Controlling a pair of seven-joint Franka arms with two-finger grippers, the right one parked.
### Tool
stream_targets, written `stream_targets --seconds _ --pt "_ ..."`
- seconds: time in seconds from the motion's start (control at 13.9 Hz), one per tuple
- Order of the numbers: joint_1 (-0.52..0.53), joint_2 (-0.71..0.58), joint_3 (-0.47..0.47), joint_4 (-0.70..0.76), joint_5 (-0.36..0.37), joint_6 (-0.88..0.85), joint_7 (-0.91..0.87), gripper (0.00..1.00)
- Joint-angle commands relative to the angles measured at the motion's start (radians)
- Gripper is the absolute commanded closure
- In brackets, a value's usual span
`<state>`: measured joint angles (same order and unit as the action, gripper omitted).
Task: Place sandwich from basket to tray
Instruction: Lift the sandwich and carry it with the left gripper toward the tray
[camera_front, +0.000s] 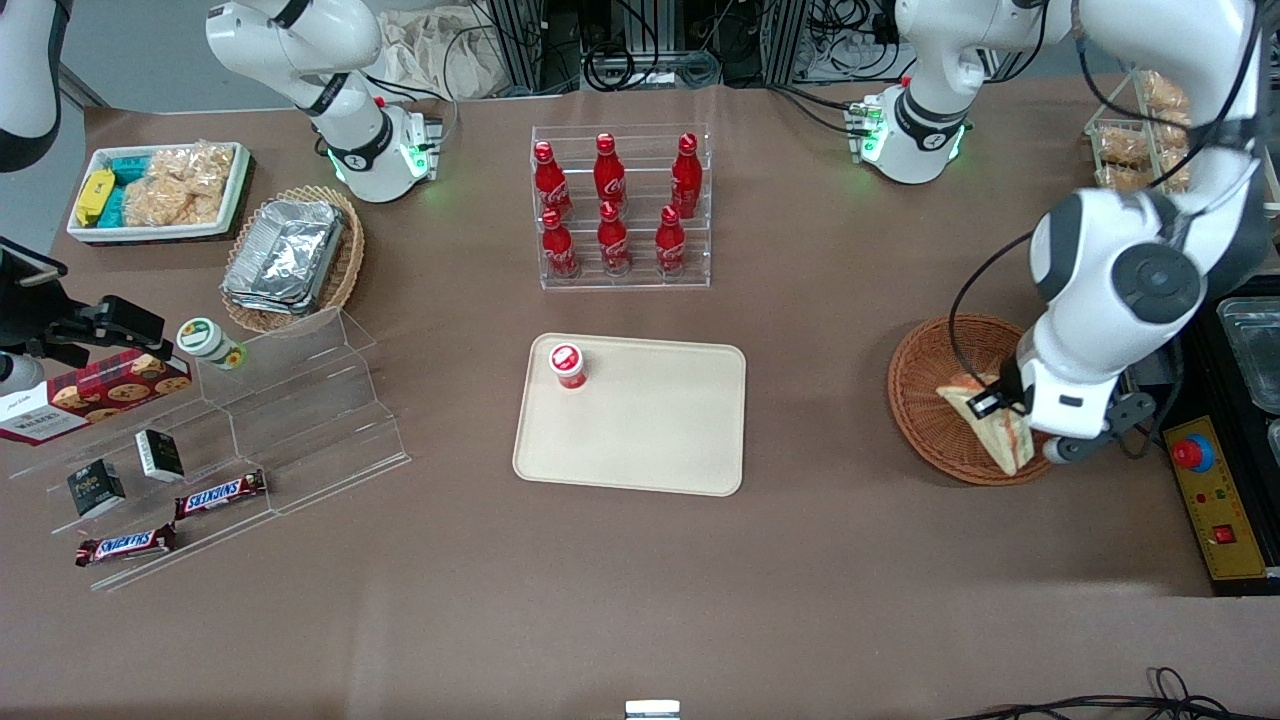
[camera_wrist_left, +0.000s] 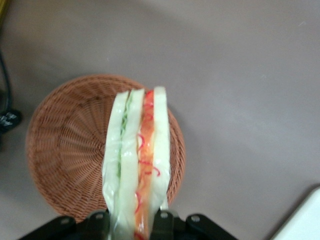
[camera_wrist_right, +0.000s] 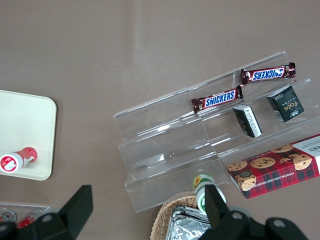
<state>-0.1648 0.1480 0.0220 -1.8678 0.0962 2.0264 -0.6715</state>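
The sandwich (camera_front: 990, 425), a pale bread wedge with red-orange and green filling, hangs in my left gripper (camera_front: 1010, 415), which is shut on it a little above the reddish-brown wicker basket (camera_front: 930, 400). In the left wrist view the sandwich (camera_wrist_left: 137, 160) stands edge-on between the black fingers (camera_wrist_left: 162, 225), with the basket (camera_wrist_left: 65, 155) below it. The cream-beige tray (camera_front: 650, 430) lies mid-table, toward the parked arm from the basket; its corner shows in the left wrist view (camera_wrist_left: 302, 220).
A small red-capped bottle (camera_front: 567, 365) stands on the tray's corner. A clear rack of red cola bottles (camera_front: 620, 205) stands farther from the camera than the tray. A yellow control box (camera_front: 1215, 495) sits beside the basket. Acrylic steps with snacks (camera_front: 200, 450) lie toward the parked arm's end.
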Motion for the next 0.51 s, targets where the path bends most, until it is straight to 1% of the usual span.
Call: stream_targets --seconds 0.0,0.14,0.29,0.43 --pt "-0.005 -0.056 -0.043 0.155 0.011 -0.217 0.026 0.91" --pt "-0.005 -0.07 -0.086 0.272 0.005 -0.366 0.026 0.91" --pt "-0.005 -0.065 -0.158 0.385 0.007 -0.487 0.009 0.91" --pt "-0.005 -0.064 -0.239 0.436 0.013 -0.532 -0.017 0.92"
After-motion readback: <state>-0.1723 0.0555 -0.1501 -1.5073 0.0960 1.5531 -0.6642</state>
